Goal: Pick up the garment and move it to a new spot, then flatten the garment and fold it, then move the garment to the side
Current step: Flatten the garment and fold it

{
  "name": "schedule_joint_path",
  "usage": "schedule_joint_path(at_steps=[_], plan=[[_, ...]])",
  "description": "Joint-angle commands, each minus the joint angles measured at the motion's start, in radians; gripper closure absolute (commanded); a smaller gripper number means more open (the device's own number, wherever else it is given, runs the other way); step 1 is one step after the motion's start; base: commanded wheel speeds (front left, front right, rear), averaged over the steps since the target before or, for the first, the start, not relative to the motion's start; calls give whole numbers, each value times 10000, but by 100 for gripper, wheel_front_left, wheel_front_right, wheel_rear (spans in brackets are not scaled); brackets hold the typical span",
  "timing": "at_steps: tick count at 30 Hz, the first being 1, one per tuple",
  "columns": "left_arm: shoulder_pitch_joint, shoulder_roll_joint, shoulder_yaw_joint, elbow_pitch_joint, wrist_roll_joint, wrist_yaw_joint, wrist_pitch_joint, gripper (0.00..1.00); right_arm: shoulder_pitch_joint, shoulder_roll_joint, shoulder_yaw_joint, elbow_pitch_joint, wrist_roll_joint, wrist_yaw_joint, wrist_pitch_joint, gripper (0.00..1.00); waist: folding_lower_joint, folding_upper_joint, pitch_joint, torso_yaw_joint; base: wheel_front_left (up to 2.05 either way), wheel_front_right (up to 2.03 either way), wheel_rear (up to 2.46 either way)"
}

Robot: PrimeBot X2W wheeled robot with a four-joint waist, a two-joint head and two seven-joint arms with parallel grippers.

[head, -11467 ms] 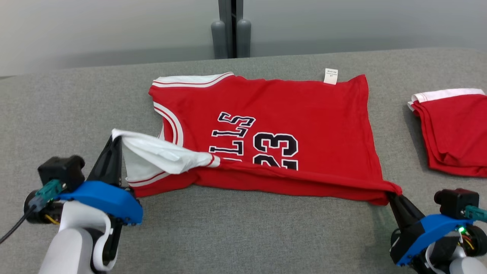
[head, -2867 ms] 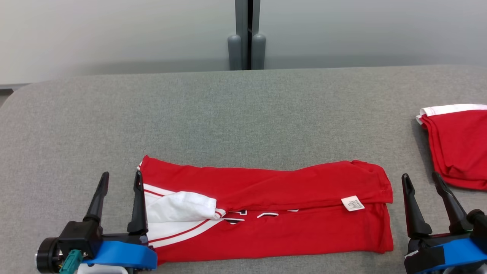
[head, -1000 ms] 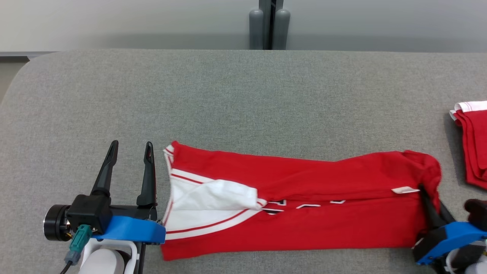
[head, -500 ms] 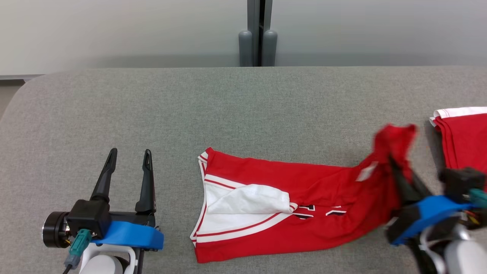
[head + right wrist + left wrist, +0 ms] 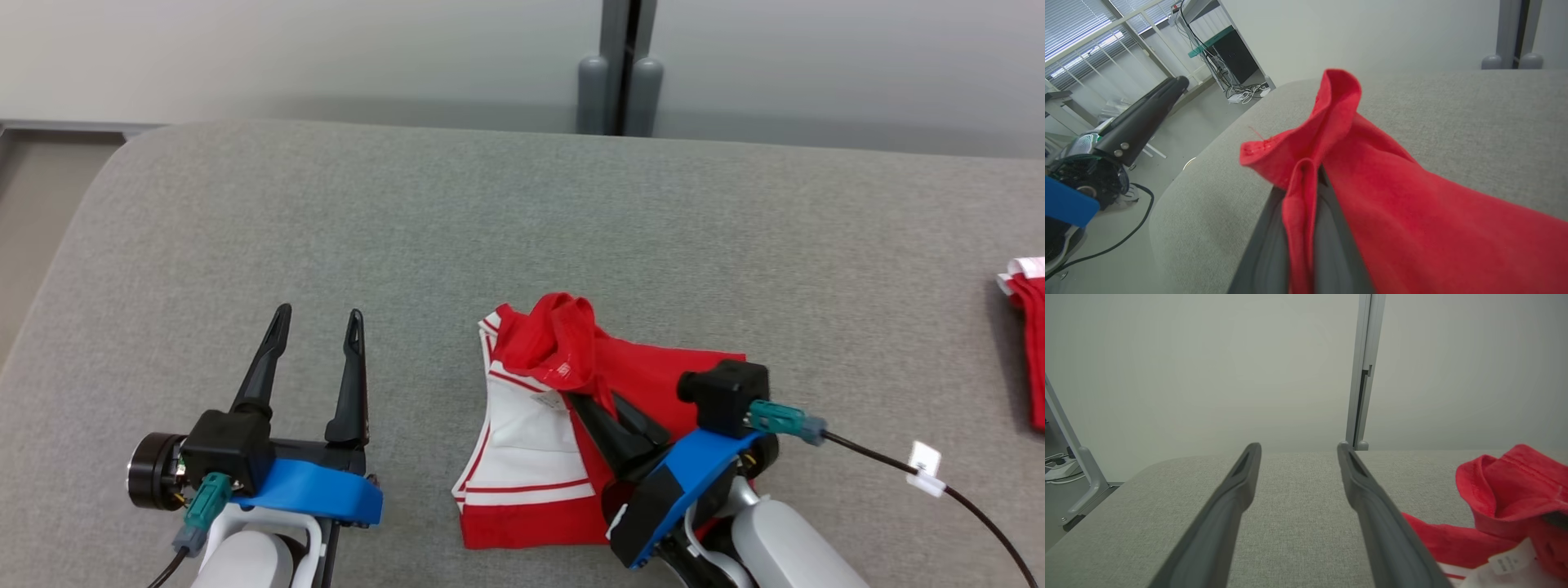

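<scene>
The garment [image 5: 653, 371], a red jersey with white trim, lies doubled over near the grey table's [image 5: 326, 204] front edge. My right gripper [image 5: 594, 407] is shut on its red hem end and holds that bunched end above the white collar end. In the right wrist view the red garment [image 5: 1372, 163] is pinched between the fingers [image 5: 1265, 245] of the right gripper [image 5: 1306, 177] and stands up above them. My left gripper [image 5: 318, 314] stands open to the left of the garment, apart from it, with nothing between its fingers. The left wrist view shows the left gripper [image 5: 1298, 447] open over bare table, the garment [image 5: 1506, 486] at its right.
Another folded red garment [image 5: 1029, 343] lies at the table's far right edge. A grey post [image 5: 620, 73] stands behind the table. A black cable with a white tag [image 5: 922, 465] trails from the right wrist. The table's rounded left corner is near the left arm.
My right gripper has carried the garment's hem end leftward and over the collar end, so the long strip is now doubled. The left gripper has opened. The camera has shifted.
</scene>
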Motion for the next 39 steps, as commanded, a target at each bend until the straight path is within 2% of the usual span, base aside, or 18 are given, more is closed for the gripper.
schedule_joint_path(at_steps=[1,7,8,9,15,18,21,26,31,35,39], plan=[[-165,-24,-27,43,61,-31,-44,0,-270,-34,83,185,118,0,-112,100,0,-1,166,191,0,0,0],[-436,-164,-135,320,66,-125,-157,0,-1063,-20,1083,1886,904,0,-1061,98,0,-1,372,512,0,0,0],[-452,-186,-145,361,65,-127,-174,0,-1189,-21,1185,2110,956,0,-1187,29,0,-1,379,528,0,0,0],[-466,-198,-149,406,62,-133,-179,0,-1309,-22,1283,2270,1017,0,-1360,0,0,-1,380,534,0,0,0],[-307,-165,-117,572,44,-54,-254,0,-1846,-21,1707,2355,1035,0,-2542,0,0,-1,225,347,0,0,0],[-220,-92,-105,576,37,-22,-253,0,-1960,-27,1344,2030,698,0,-2895,0,0,-1,114,158,0,0,0],[-145,-25,-80,521,32,28,-226,0,-1743,-114,400,1590,79,0,-3065,0,0,-1,10,-87,0,0,0],[56,113,-33,400,2,133,-155,0,-751,-709,-1627,524,-1025,0,-3101,0,0,-1,-165,-526,0,0,0],[292,279,67,308,-70,278,-59,0,769,-1084,-3633,-746,-2027,0,-2568,0,0,-1,-349,-956,0,0,0],[503,405,159,187,-105,383,19,0,1958,-970,-4703,-1778,-2556,0,-2015,0,0,-1,-501,-1232,0,0,0],[751,554,198,113,-126,484,114,0,2798,-749,-5210,-2494,-2811,0,-1546,0,0,-1,-743,-1397,0,0,0]])
